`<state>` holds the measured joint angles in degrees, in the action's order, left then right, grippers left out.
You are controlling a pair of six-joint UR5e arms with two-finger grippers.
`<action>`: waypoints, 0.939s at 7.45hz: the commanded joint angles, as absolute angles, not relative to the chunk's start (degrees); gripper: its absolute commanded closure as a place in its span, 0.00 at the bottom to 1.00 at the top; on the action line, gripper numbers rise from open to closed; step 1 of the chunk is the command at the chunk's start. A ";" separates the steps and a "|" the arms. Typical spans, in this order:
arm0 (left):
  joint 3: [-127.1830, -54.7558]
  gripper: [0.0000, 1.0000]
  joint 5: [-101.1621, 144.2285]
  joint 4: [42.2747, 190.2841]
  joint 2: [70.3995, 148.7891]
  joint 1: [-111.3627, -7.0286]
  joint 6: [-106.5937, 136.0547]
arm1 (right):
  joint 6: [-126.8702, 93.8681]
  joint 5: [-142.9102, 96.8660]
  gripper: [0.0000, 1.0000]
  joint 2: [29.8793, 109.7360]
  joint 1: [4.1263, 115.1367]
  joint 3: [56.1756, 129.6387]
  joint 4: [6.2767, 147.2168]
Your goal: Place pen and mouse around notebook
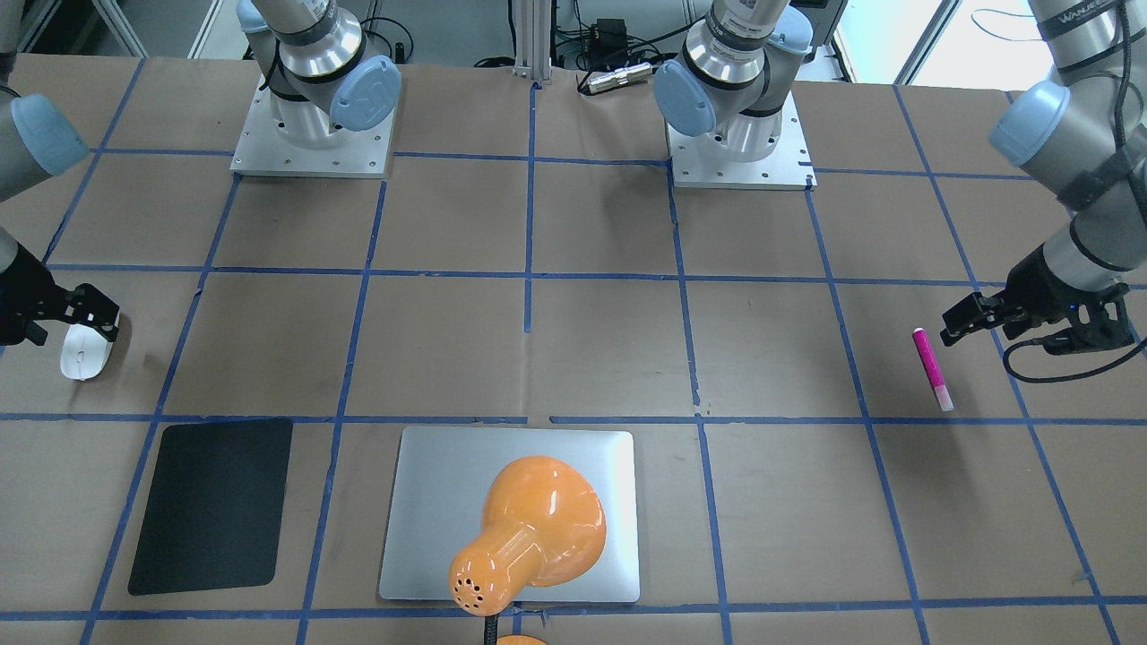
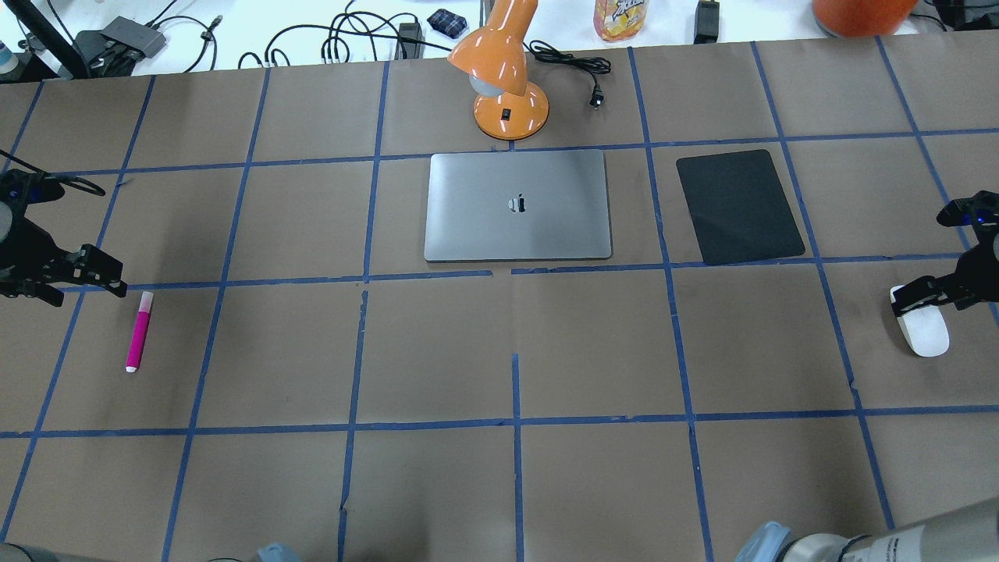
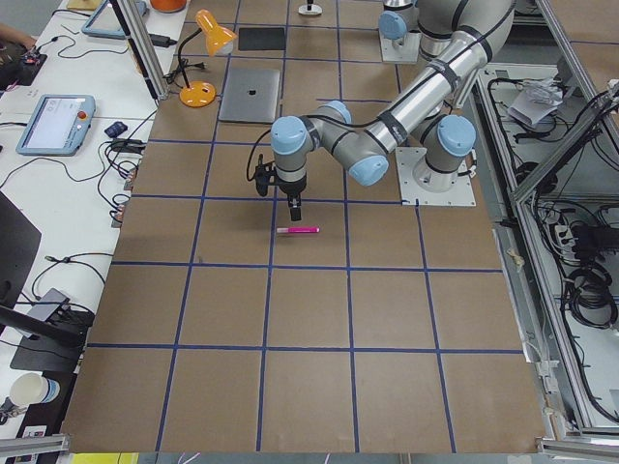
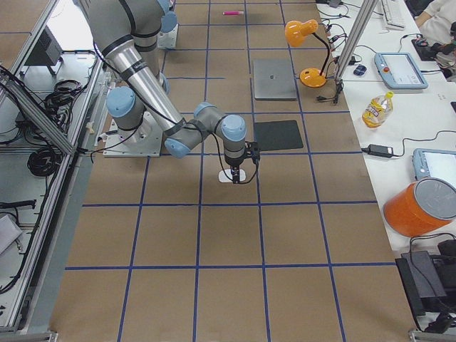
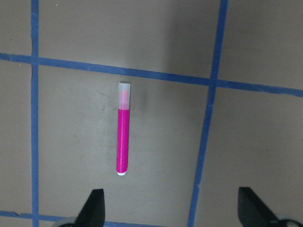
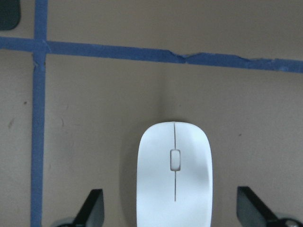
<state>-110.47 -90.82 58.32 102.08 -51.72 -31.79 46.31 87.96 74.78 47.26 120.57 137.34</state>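
1. Overhead exterior view: the notebook (image 2: 517,234) lies closed and flat at the far middle of the table (image 2: 515,484). A black mat (image 2: 739,206) lies just to its right, and an orange desk lamp (image 2: 503,78) stands at its far edge.
2. The pen (image 2: 139,332) lies flat near the table's left edge, well apart from the notebook, with its pale end pointing far.
3. The left claw (image 5: 173,208) hangs near the pen, released, its fingers spread wide and not touching the pen.
4. The mouse (image 2: 925,328) sits near the right edge, to the right of the mat and nearer than it, well apart from the notebook.
5. The right claw (image 6: 173,208) is over the mouse, released. In the wrist view its fingers (image 6: 92,208) stand either side of the mouse, clear of it.
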 commanded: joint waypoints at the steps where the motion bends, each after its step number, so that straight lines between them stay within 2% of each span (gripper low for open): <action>1: -113.72 0.00 -90.88 50.73 106.07 -51.42 -31.99 | 45.97 87.71 0.00 73.31 47.11 120.76 137.72; 3: -114.34 0.00 -90.88 50.45 108.01 -51.33 -31.64 | 45.97 88.24 0.00 71.98 47.11 120.67 137.90; 4: -114.26 0.07 -90.79 50.45 109.24 -51.33 -31.64 | 45.88 88.76 0.00 71.98 47.11 120.67 137.81; 5: -114.26 0.09 -90.88 49.84 110.38 -51.33 -31.55 | 45.79 88.77 0.00 71.98 47.11 120.76 137.73; 6: -114.17 0.21 -90.88 48.62 111.00 -51.24 -31.73 | 45.27 88.68 0.18 72.07 47.11 120.67 137.64; 7: -114.17 0.27 -90.88 47.73 111.44 -51.24 -31.64 | 44.92 88.33 0.31 72.16 47.11 120.67 137.55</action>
<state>-114.21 -90.87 48.90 110.66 -51.27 -31.65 45.40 88.61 72.06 47.11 120.70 137.67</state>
